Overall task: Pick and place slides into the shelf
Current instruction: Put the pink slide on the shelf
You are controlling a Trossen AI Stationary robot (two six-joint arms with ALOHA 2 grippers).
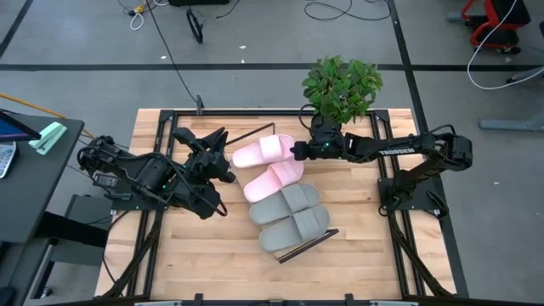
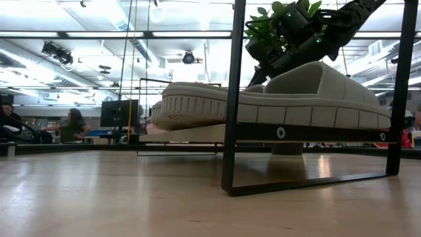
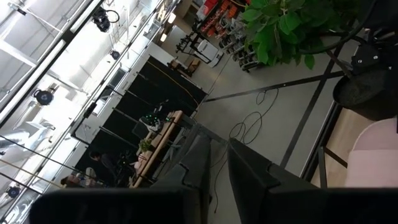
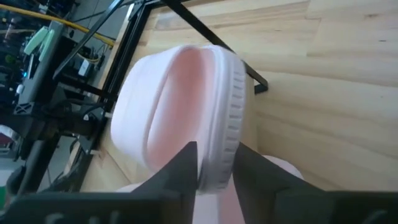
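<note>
All four slides lie in a row on the shelf (image 1: 293, 248), the right gripper (image 4: 214, 163) nipping the rim of the end pink slide (image 1: 263, 150) nearest the plant (image 1: 342, 87), with only release left; the left gripper (image 1: 223, 170), beside the shelf, holds nothing, its fingers nearly together.

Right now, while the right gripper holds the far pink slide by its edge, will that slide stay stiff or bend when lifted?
Likely it bends a little: the pink slide looks thick, soft and foam-like, so probably light. The right gripper pinches only its ribbed sole edge, so it may droop or twist. The ribs probably help against slipping.
</note>
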